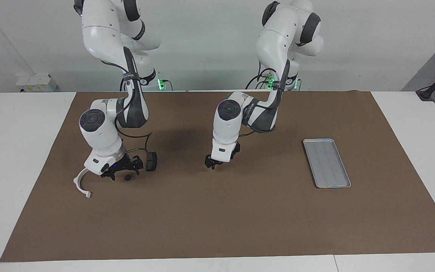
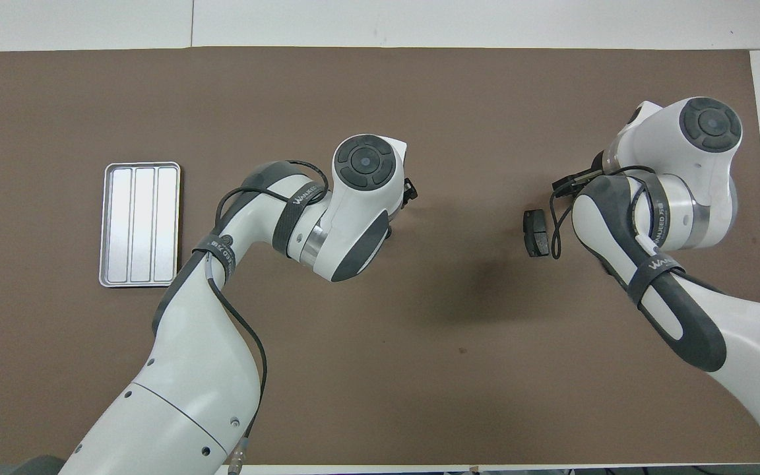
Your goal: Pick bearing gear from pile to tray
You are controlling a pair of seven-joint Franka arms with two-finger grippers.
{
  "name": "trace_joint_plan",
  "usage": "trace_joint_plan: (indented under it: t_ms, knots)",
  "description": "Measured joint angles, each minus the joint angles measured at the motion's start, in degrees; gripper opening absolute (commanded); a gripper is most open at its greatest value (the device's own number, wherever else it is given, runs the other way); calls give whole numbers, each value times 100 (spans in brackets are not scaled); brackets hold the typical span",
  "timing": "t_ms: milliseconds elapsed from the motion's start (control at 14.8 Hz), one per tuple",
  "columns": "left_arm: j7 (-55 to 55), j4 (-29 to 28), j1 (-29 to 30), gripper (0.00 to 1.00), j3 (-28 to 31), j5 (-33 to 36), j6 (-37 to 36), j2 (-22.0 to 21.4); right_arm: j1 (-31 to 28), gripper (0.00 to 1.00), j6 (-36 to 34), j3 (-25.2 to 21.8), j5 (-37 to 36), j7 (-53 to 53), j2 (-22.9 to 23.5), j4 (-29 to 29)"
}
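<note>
On the brown mat (image 1: pixel 217 211), the right gripper (image 1: pixel 121 170) hung low with its jaws spread wide and empty over the pile, just beside a small black round piece (image 1: pixel 127 177). A dark brake pad (image 1: pixel 151 161) stood beside it, and the white half-ring bracket (image 1: pixel 80 184) lay toward the right arm's end. The left gripper (image 1: pixel 212 163) hovered open over bare mat mid-table. The tray (image 1: pixel 326 163) lay well apart, toward the left arm's end.
</note>
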Motion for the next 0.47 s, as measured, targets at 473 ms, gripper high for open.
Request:
trace_joint_plan:
  t_ms: [473]
  knots:
    - [-69, -395, -54, 95, 0, 0, 296, -113, -75, 97, 138, 9, 2, -89, 28, -77]
